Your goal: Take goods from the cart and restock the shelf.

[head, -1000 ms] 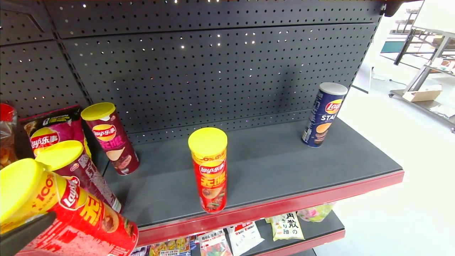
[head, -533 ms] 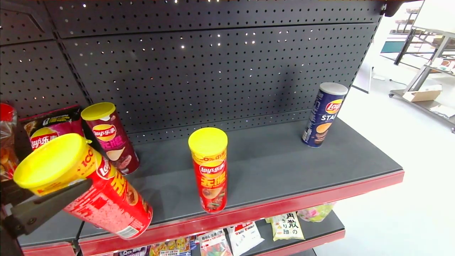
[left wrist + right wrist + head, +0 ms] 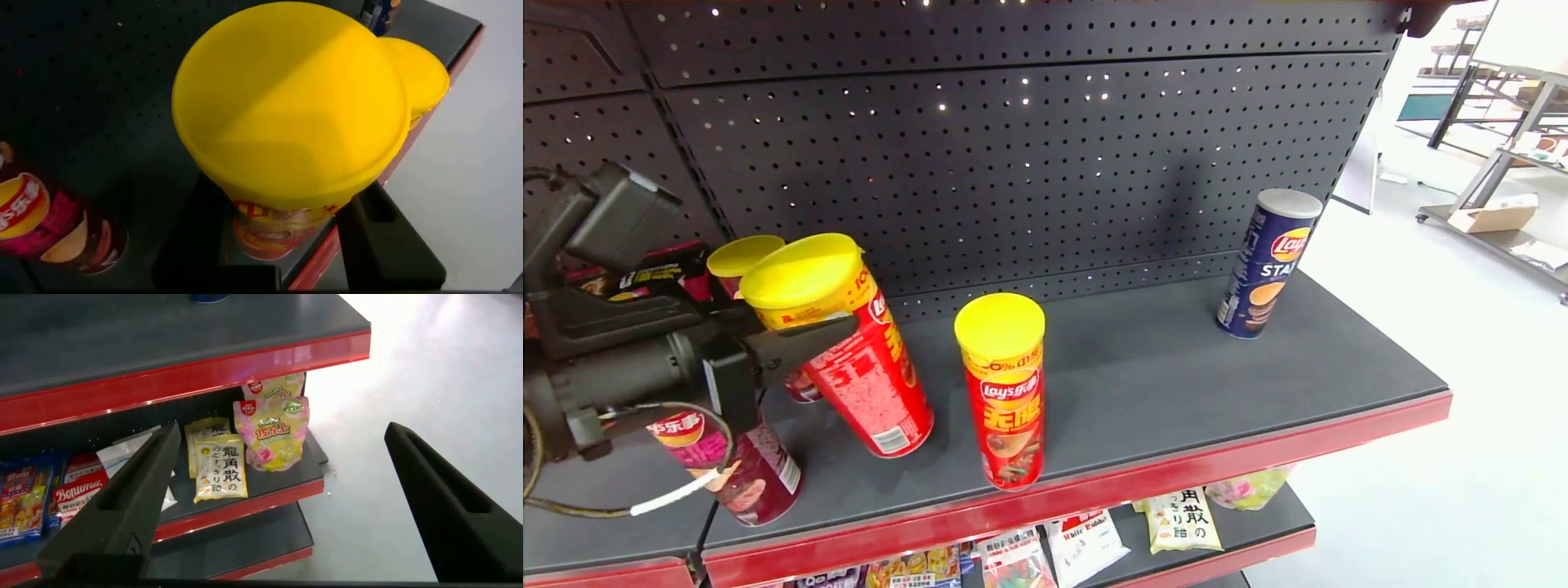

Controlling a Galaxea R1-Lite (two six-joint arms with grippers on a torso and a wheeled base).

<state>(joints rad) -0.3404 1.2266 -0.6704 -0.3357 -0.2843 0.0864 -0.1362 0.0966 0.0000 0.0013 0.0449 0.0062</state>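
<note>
The red can [image 3: 866, 359] is clamped, tilted, in the left claw [image 3: 805, 331] over the shelf's [image 3: 1176, 384] left front edge. It should be stood straight before being let go. The right claw [image 3: 282, 433] is spread apart.

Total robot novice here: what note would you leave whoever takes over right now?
Left gripper: shut on a red cylindrical crisp can with a yellow lid, tilted over the dark grey shelf with a red front edge.
Right gripper: open, low in front of the lower shelf's snack bags.
Done: one matching red can stands upright near the front edge; a dark blue can with a grey lid stands at the back right.
To do: stand the held can upright, release it, fetch more goods.
</note>
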